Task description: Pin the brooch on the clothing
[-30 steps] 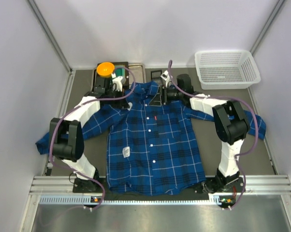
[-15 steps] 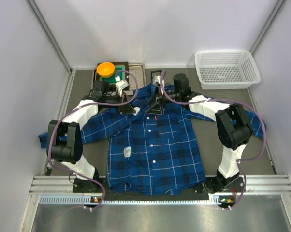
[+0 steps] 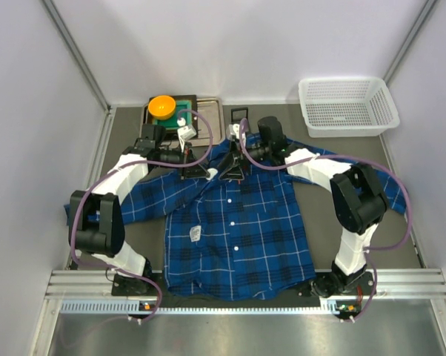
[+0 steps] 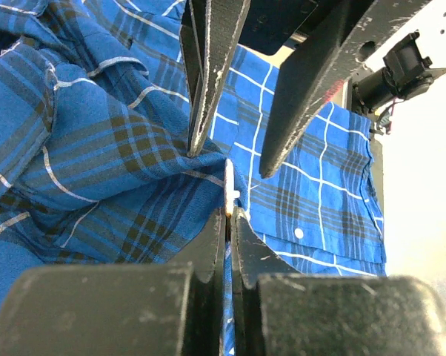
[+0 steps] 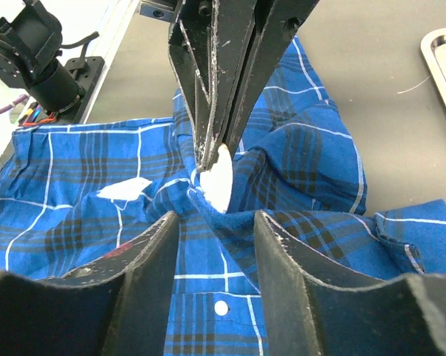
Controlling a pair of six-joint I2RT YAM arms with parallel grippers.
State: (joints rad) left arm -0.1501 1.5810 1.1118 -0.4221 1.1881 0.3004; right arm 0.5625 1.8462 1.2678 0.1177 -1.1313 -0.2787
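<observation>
The clothing (image 3: 238, 222), a blue plaid shirt, lies spread on the table, bunched up near the collar. My left gripper (image 4: 228, 215) is shut on the brooch (image 4: 228, 185), a pale disc seen edge-on, with a fold of shirt cloth pinched in too. In the right wrist view the brooch (image 5: 223, 182) shows as a whitish oval at the left gripper's tips (image 5: 207, 159). My right gripper (image 5: 215, 219) stands open just in front of it, its fingers either side of the raised fold of the clothing (image 5: 319, 163). In the top view both grippers (image 3: 221, 170) meet at the collar.
An orange round dish (image 3: 162, 106) sits on a green block by a metal tray (image 3: 208, 111) at the back left. A white mesh basket (image 3: 347, 105) stands at the back right. Enclosure walls close in both sides.
My right gripper has moved left over the collar to face the left gripper, and its jaws have narrowed. The left gripper has lifted the cloth and shifted slightly right.
</observation>
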